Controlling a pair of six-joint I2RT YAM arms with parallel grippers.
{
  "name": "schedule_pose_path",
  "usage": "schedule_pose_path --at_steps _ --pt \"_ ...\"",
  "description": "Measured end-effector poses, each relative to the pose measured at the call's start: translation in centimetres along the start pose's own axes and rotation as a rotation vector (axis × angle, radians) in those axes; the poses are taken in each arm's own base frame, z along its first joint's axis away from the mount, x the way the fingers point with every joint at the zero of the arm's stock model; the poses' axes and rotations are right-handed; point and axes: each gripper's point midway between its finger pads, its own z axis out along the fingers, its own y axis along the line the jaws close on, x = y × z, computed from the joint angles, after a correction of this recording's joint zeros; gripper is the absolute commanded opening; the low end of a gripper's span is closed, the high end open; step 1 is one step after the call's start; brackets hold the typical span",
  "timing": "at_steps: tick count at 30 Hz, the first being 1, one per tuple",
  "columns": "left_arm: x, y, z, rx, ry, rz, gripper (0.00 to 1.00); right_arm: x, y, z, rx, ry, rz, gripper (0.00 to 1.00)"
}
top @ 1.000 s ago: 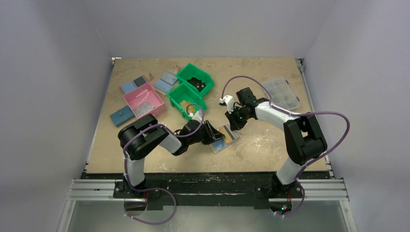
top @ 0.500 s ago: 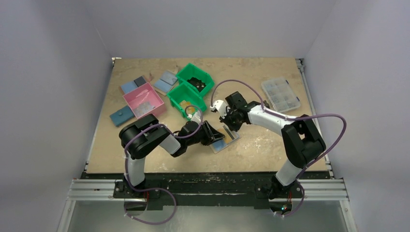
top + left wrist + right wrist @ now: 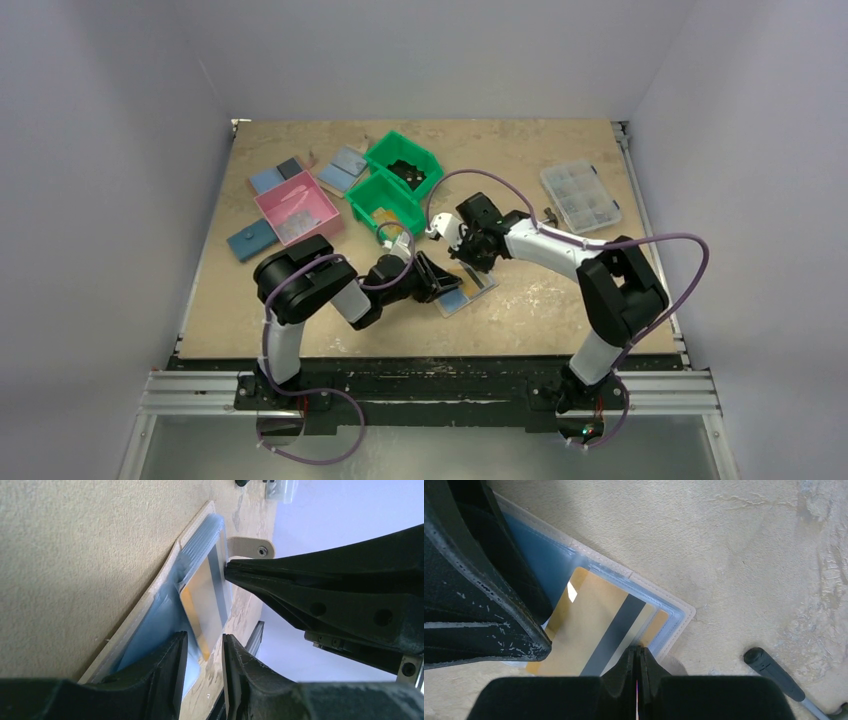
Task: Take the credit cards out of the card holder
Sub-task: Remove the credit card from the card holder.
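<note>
Your card holder (image 3: 463,294) lies open on the counter (image 3: 724,540) between the two arms. Your right jaws are together, their tip touching the gold card (image 3: 584,630) in the holder. Your left jaws stand slightly apart, straddling the holder's blue side.

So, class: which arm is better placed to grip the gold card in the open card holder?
Probably the left: the jaws of the left gripper stand apart, seemingly straddling one end of the gold card. Those of the right gripper are shut, tips at the card's striped end.
</note>
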Motion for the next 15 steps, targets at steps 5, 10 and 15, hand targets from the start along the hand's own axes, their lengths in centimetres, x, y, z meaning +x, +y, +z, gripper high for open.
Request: schedule_pose_path --at_steps 5,10,15 --pt "-0.1 0.0 -0.2 0.009 -0.004 -0.011 0.35 -0.4 0.4 0.1 -0.036 -0.007 -0.011 0.0" --pt "-0.1 0.3 -0.4 0.004 -0.002 -0.021 0.33 -1.1 1.2 0.3 -0.088 -0.032 -0.013 0.0" --pt "0.0 0.5 -0.5 -0.002 -0.002 -0.022 0.22 -1.1 1.1 0.4 -0.103 -0.03 -0.004 0.0"
